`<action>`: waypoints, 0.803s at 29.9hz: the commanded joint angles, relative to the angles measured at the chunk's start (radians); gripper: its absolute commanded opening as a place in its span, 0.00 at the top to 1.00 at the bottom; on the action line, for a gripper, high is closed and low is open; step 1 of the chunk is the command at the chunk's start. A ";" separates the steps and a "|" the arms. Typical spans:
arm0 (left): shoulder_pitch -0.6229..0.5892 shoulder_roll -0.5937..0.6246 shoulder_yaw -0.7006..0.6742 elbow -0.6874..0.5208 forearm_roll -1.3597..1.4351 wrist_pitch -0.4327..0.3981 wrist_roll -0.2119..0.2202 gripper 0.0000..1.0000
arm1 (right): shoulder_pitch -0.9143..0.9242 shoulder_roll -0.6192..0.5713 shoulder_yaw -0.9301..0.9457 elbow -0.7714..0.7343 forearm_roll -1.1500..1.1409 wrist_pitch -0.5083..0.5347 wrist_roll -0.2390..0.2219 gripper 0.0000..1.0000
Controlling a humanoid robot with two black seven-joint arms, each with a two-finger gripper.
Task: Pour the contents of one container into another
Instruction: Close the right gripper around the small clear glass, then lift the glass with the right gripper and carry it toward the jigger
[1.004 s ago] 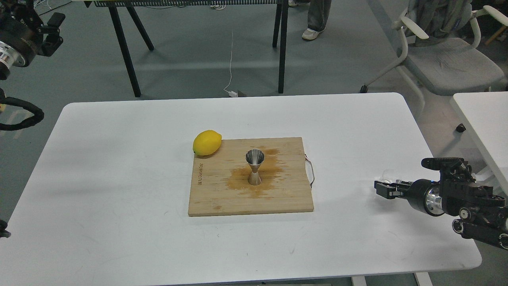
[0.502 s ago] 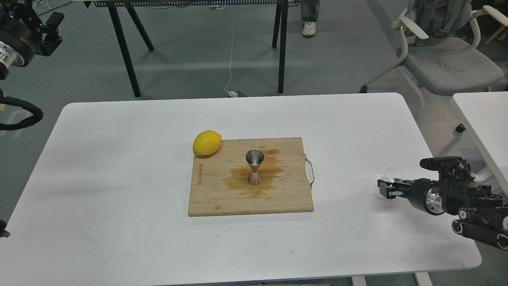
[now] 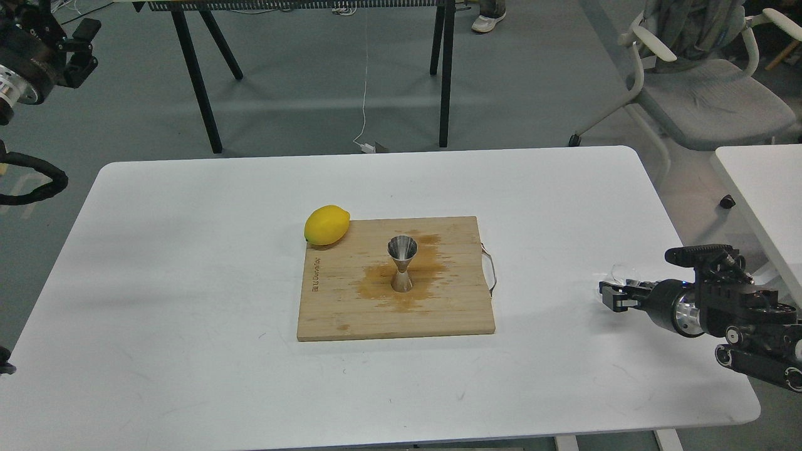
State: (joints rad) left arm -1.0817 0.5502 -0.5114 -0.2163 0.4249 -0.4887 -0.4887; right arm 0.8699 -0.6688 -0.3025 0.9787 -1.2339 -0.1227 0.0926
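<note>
The steel hourglass jigger (image 3: 401, 263) stands upright in the middle of the wooden cutting board (image 3: 457, 313), on a brown wet stain. The small clear glass tumbler (image 3: 624, 274) shows faintly at the table's right side, just behind the fingers of my right gripper (image 3: 611, 295), which looks shut on it while it still stands on the table. My left gripper (image 3: 86, 47) hangs high at the far upper left, off the table, its two black fingers apart with nothing between them.
A yellow lemon (image 3: 326, 225) rests at the board's back left corner. The white table (image 3: 188, 250) has its right edge close under my right arm. A second table (image 3: 764, 188), an office chair (image 3: 708, 100) and black trestle legs (image 3: 446, 75) stand beyond.
My right gripper has drifted a little to the right, and the tumbler has gone with it. The left arm has barely shifted. Jigger, lemon and board are unmoved.
</note>
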 commanded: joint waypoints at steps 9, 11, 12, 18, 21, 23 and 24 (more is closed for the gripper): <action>0.000 0.000 0.001 0.000 0.000 0.000 0.000 0.00 | 0.086 -0.008 0.000 0.037 0.017 0.008 0.007 0.98; 0.000 0.000 0.001 0.000 0.000 0.000 0.000 0.00 | 0.101 -0.015 0.000 0.072 0.020 0.012 0.007 0.98; 0.000 0.000 0.001 0.000 0.000 0.000 0.000 0.00 | 0.109 -0.024 0.000 0.093 0.025 0.017 0.007 0.98; 0.000 0.002 0.001 0.000 0.000 0.000 0.000 0.00 | 0.176 -0.089 0.000 0.274 0.154 0.058 0.013 0.98; 0.000 0.002 0.001 0.000 0.000 0.000 0.000 0.00 | 0.210 -0.106 0.000 0.365 0.224 0.074 0.013 0.98; 0.000 0.002 0.001 0.000 0.000 0.000 0.000 0.00 | 0.230 -0.106 -0.001 0.405 0.261 0.090 0.013 0.98; 0.000 0.002 0.001 0.000 0.000 0.000 0.000 0.00 | 0.239 -0.106 -0.001 0.419 0.272 0.100 0.013 0.98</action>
State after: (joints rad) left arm -1.0816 0.5526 -0.5108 -0.2163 0.4249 -0.4887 -0.4887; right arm 1.0801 -0.7715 -0.3024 1.3399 -1.0105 -0.0470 0.1059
